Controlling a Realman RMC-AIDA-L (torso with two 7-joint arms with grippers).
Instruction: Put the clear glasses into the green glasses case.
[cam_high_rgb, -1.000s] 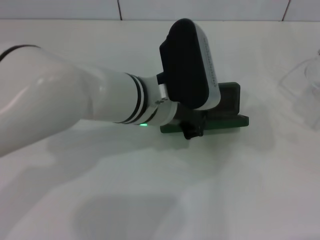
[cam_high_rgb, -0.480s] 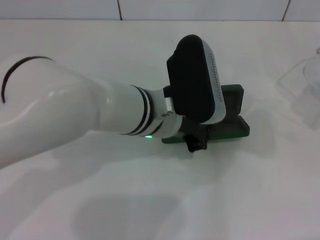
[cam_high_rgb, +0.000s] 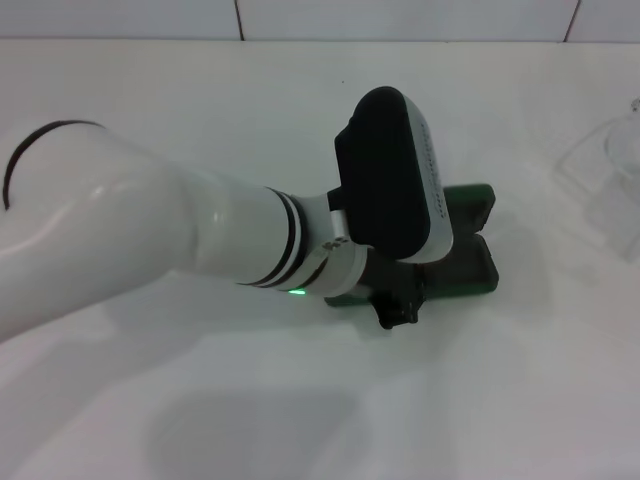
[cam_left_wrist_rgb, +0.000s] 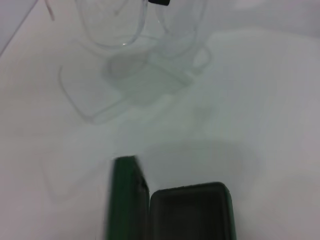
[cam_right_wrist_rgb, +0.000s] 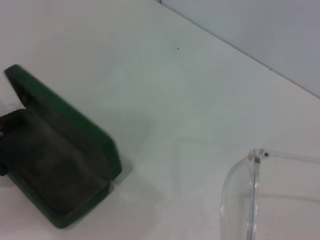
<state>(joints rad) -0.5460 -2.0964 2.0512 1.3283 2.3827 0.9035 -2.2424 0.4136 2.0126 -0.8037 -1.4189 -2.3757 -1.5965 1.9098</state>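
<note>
Here the white table (cam_high_rgb: 300, 120) bears the green glasses case (cam_high_rgb: 470, 262); both arms' jaws are hidden.

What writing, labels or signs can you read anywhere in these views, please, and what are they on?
None can be read.
A grey strip along the side of the left end effector housing may hold print, too blurred to read.
No lettering shows on the open case.
The glasses bear no marking.

head: high, looking down | wrists: low, close | all share green glasses case (cam_high_rgb: 470, 265)
</note>
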